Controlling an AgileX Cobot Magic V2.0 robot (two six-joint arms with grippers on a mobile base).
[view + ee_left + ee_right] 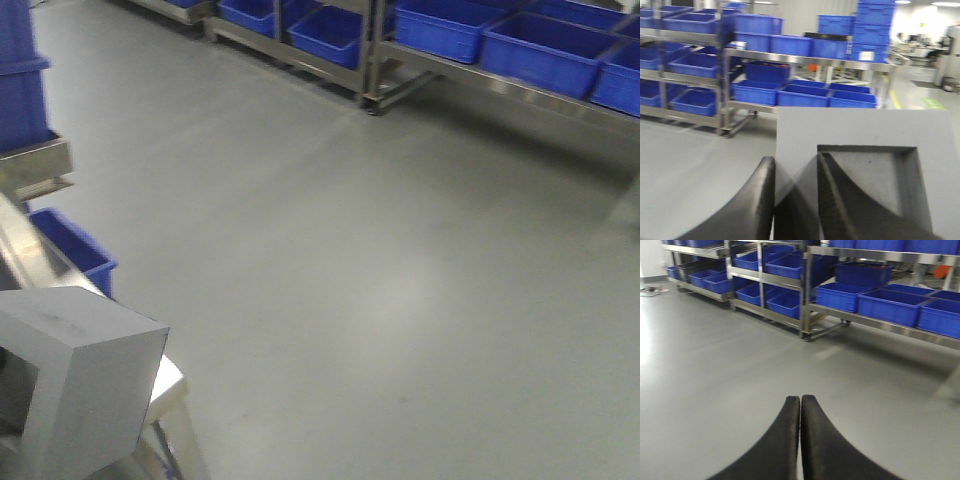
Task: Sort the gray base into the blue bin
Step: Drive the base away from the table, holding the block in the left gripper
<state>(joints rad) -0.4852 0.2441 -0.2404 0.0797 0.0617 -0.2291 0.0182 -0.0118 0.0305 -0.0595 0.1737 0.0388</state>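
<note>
In the front view the matte gray box-like base (80,375) shows at lower left, well apart from the bright-blue plastic tubs (545,50) on steel racks (375,75) across the gray floor (380,260). In the left wrist view the left gripper (795,200) is clamped on the base's wall, one finger (832,200) inside its square recess (875,175), the other outside; in the right wrist view the right gripper (800,440) has its fingers pressed together, touching each other above the floor.
</note>
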